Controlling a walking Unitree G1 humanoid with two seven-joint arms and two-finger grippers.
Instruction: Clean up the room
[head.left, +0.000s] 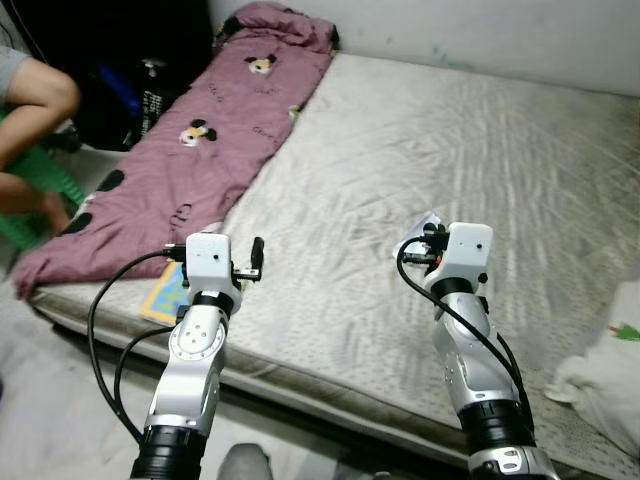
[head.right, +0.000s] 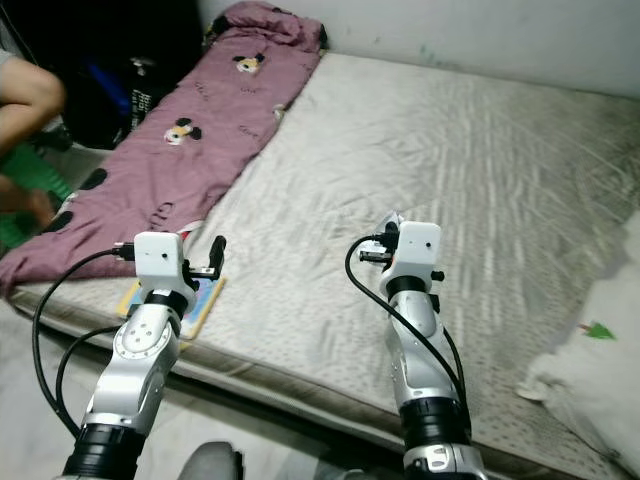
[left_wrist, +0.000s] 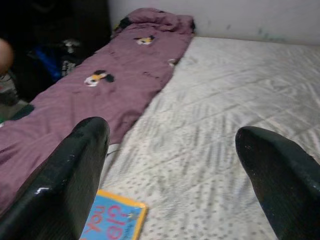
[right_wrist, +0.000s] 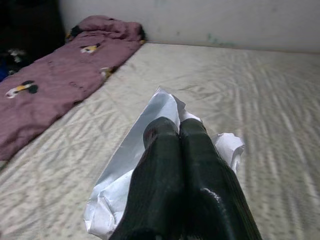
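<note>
Two silver arms reach out over the near edge of a bare grey mattress (head.left: 450, 130) as the robot tidies a room. In the head views, the right gripper (head.left: 425, 240) hangs above the mattress near the middle, pinching a piece of crumpled white paper (head.left: 424, 226); the left gripper (head.left: 254, 262) hovers above a colourful book (head.left: 163, 296) lying at the near left edge. A purple blanket (head.left: 200, 150) with cartoon mice runs along the left side, a person's leg (head.left: 35, 105) shows at far left, and a white bag (head.left: 610, 380) sits at near right.

From the left wrist, the fingers (left_wrist: 70, 175) stand spread wide, the book's blue cover (left_wrist: 117, 222) just beneath.

From the right wrist, the fingers (right_wrist: 185, 175) are pressed together on the paper (right_wrist: 135, 165), which the head views largely hide behind the wrist housing.

Keeping that pinch firm while carrying the paper to a bin looks wise; light paper could slip free.
</note>
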